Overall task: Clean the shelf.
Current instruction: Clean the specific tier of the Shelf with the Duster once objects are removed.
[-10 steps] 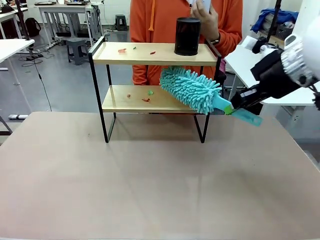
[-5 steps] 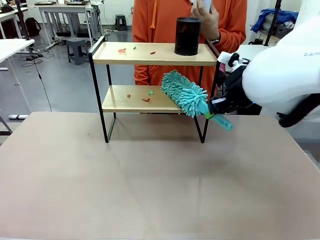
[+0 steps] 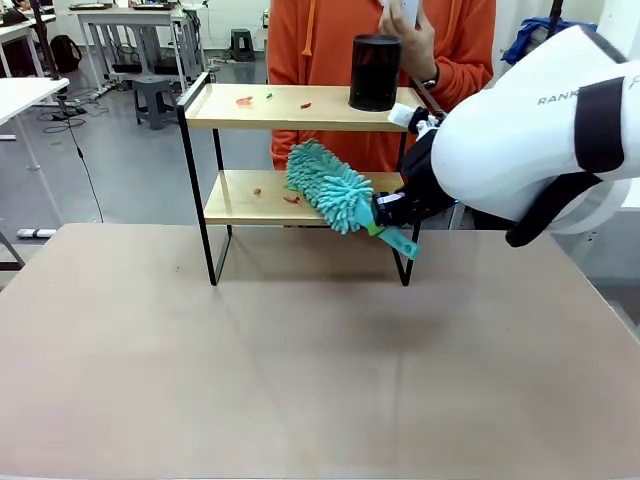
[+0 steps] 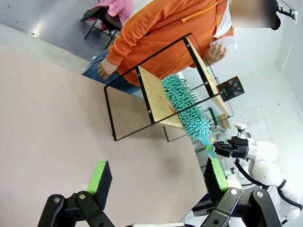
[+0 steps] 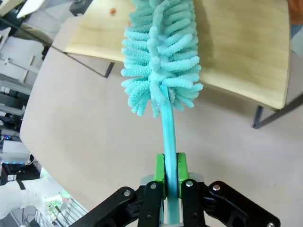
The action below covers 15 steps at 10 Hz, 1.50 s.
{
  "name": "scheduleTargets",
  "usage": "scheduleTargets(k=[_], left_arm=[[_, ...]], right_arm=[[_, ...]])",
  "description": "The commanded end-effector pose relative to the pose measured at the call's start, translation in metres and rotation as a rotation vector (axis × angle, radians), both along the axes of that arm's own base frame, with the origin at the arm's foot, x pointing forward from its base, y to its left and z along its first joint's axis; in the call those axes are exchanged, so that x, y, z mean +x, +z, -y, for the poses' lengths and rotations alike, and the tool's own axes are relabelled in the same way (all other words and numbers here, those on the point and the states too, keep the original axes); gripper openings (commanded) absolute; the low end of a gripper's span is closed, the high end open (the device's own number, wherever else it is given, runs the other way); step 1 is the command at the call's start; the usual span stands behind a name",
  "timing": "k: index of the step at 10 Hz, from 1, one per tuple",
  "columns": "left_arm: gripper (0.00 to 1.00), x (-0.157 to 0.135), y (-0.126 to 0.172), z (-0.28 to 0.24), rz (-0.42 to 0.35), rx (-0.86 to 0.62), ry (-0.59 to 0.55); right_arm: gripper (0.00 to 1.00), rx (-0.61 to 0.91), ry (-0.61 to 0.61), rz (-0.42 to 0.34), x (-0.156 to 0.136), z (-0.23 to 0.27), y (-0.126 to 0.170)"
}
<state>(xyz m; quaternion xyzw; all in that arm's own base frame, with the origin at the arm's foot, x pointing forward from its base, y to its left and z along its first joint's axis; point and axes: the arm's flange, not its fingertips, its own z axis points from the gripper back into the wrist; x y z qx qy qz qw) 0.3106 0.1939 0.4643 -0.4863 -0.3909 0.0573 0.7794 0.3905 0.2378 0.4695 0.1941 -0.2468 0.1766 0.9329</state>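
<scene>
Left claw (image 4: 157, 176) hangs over the tabletop (image 3: 300, 370), jaws wide apart, nothing between them. Right claw (image 5: 171, 171) is clamped on the handle of a teal duster (image 3: 330, 187) whose fluffy head lies on the lower board of the shelf (image 3: 310, 108), which stands at the tabletop's far side. Red and green scraps (image 3: 245, 100) sit on both boards. A black cylinder pot (image 3: 375, 72) stands on the top board, right end, its inside hidden. A person in orange (image 3: 330, 30) stands behind.

A small two-tier shelf (image 3: 300, 120), light wooden boards in a thin black frame, is seen upright at the far edge of the table (image 3: 300, 380).
</scene>
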Motion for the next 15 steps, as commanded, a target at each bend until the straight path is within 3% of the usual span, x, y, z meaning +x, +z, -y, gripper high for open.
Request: scheduleTargets(k=[1, 5, 9, 13, 15], left_arm=[[1.00, 0.002, 0.000, 0.001, 0.030, 0.000, 0.000], [1.00, 0.002, 0.000, 0.001, 0.030, 0.000, 0.000], [1.00, 0.002, 0.000, 0.001, 0.030, 0.000, 0.000], [1.00, 0.002, 0.000, 0.001, 0.030, 0.000, 0.000], [1.00, 0.002, 0.000, 0.001, 0.030, 0.000, 0.000]], right_arm=[[0.12, 0.031, 0.102, -0.020, 0.006, -0.010, -0.003], [0.12, 0.043, 0.311, -0.132, 0.001, 0.000, 0.002], [0.12, 0.098, 0.682, -0.241, -0.033, 0.062, 0.023], [0.12, 0.277, 0.694, -0.257, -0.052, 0.113, 0.019], [0.12, 0.335, 0.738, -0.285, -0.070, 0.150, 0.035]])
